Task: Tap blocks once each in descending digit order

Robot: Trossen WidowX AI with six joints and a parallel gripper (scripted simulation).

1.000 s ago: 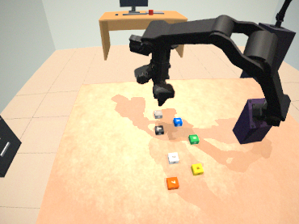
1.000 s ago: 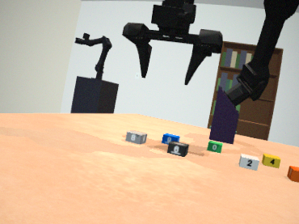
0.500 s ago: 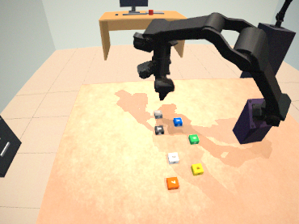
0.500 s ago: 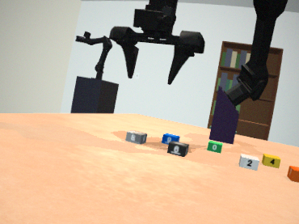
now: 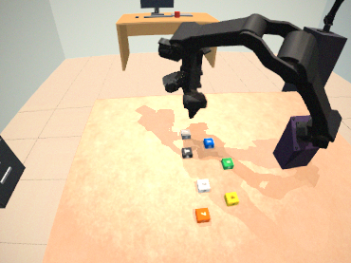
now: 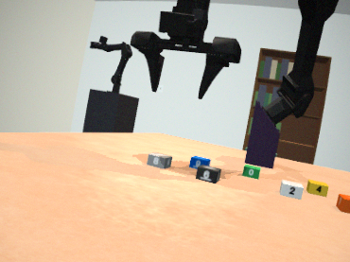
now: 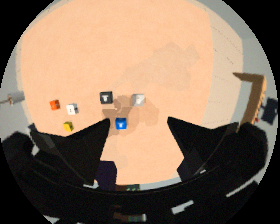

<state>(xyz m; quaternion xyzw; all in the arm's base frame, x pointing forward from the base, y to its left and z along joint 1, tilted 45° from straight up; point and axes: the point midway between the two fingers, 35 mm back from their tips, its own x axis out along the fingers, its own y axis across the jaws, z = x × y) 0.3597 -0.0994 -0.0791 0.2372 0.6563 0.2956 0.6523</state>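
Note:
Several small digit blocks lie on the tan table. A grey block [image 5: 185, 134] [image 6: 159, 160] [image 7: 139, 98] showing 8 lies farthest back. A blue block [image 5: 209, 142] [image 6: 200, 162] [image 7: 120, 122] and a black block [image 5: 187, 152] [image 6: 208, 173] [image 7: 106, 97] lie beside it. A green block [image 5: 227, 163] [image 6: 251, 171] shows 0. A white block [image 5: 203, 185] [image 6: 291, 189] [image 7: 71, 108] shows 2, a yellow block [image 5: 231, 198] [image 6: 317, 187] [image 7: 68, 126] shows 4, and an orange block [image 5: 202, 215] [image 6: 343, 202] [image 7: 55, 105] lies nearest the front. My gripper [image 5: 194, 109] [image 6: 179, 94] is open and empty, high above the grey, blue and black blocks.
The arm's dark purple base [image 5: 295, 148] [image 6: 261, 140] stands on the table at the right. A wooden desk [image 5: 163, 25] with a monitor stands behind the table. A bookshelf [image 6: 303, 110] and a second arm on a black stand [image 6: 110, 110] are in the background.

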